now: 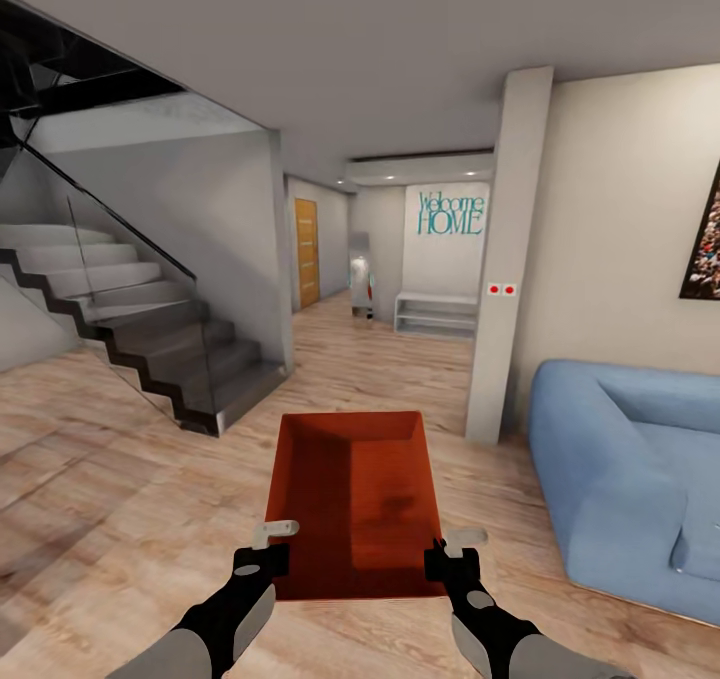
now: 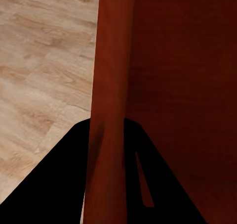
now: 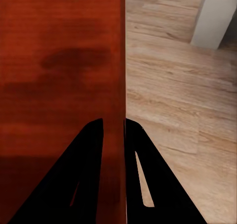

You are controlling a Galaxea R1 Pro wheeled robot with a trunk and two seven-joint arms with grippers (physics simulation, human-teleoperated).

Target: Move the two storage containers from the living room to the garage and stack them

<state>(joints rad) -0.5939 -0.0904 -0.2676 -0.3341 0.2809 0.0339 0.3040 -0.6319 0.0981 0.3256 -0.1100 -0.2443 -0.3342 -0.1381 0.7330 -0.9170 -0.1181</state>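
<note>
Left claw (image 1: 268, 547) and right claw (image 1: 450, 551) each pinch 1 side wall of the storage container (image 1: 352, 499), carried above the living room's plank floor (image 1: 120, 459). Keep it level and both grips matched while driving toward the hallway.

Under me runs the light wood plank floor (image 1: 120, 479) of the living room, stretching far ahead into a hallway. On it at my left stands the foot of a dark staircase (image 1: 190, 359). At my right sits a blue sofa (image 1: 630, 479), and just left of it a pale square pillar (image 1: 505, 259) rises from the planks. Far ahead a low white shelf unit (image 1: 436, 314) rests against the wall.
</note>
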